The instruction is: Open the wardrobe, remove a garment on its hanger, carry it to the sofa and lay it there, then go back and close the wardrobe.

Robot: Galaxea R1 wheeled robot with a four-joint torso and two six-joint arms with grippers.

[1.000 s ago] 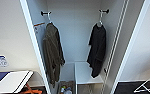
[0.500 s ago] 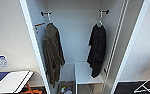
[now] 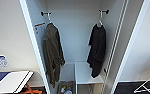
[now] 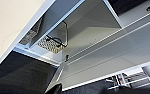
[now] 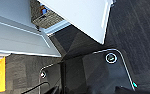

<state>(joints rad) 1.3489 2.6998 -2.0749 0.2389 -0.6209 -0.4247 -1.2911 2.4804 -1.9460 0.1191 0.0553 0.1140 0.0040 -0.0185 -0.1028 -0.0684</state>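
Hanging from a short peg high on the right side of the open wardrobe (image 3: 73,32), the garment (image 3: 97,50) droops limp on its hanger (image 3: 100,21), hook over the peg so the cloth clears the low white shelf (image 3: 84,72) beneath. An olive jacket (image 3: 52,53) hangs the same way from the left peg, well apart from it. With the doors swung wide, the inside is exposed for a reach to the black top. Both grippers are wide open. A basket (image 3: 65,88) sits on the wardrobe floor below the jacket.
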